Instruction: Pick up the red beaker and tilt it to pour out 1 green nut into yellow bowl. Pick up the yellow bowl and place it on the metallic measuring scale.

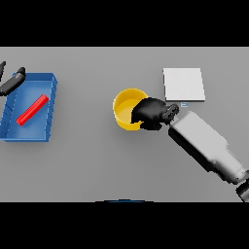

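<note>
The yellow bowl [126, 108] stands upright on the grey table near the middle of the head view. My right hand [151, 113] is curled over the bowl's right rim, its fingers reaching into the bowl and hiding that side. The metallic measuring scale [183, 84] is a pale square plate lying up and to the right of the bowl, apart from it. A red beaker [32, 110] lies on its side in the blue tray [50, 109] at the left. My left hand [11, 81] shows at the far left edge, above the tray's upper corner. No green nut is visible.
The blue tray takes up the left part of the table. My right forearm [204, 144] slants in from the lower right toward the bowl. A small label [184, 104] sits just below the scale.
</note>
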